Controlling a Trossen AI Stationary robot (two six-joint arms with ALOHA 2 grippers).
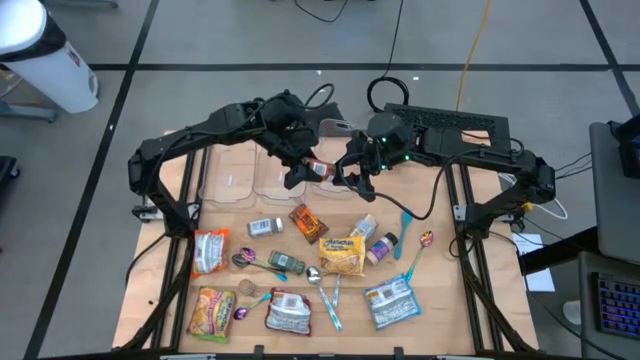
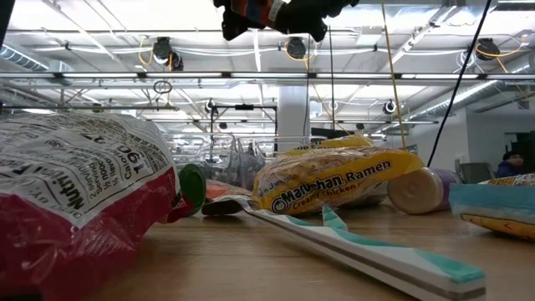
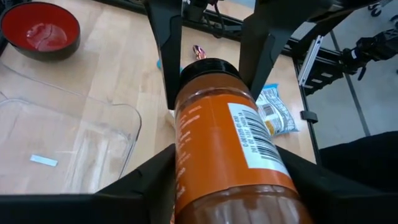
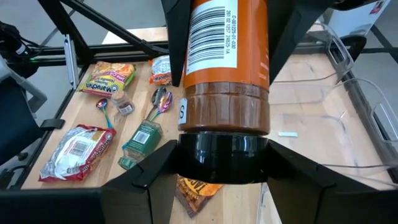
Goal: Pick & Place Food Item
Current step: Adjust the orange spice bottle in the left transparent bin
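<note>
My left tool (image 1: pixel 297 172) and right tool (image 1: pixel 350 172) both pinch the spice jar (image 1: pixel 320 170) mid-air at 12 o'clock, handing over

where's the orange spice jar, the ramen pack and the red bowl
orange spice jar (image 3: pixel 214 143): left wrist view, on its orange side.
ramen pack (image 1: pixel 342 254): high view, middle of the yellow wrapper.
red bowl (image 3: pixel 40 31): left wrist view, on its inside.

Two dark, matte black arms, built of slim tubular links joined by chunky rounded joints. The left arm (image 1: pixel 190 140) runs from the frame's left edge toward upper centre; the right arm (image 1: pixel 480 160) mirrors it. Black cables loop off both. Tiny green lights glow on the right wrist housing (image 1: pixel 385 135).
</note>
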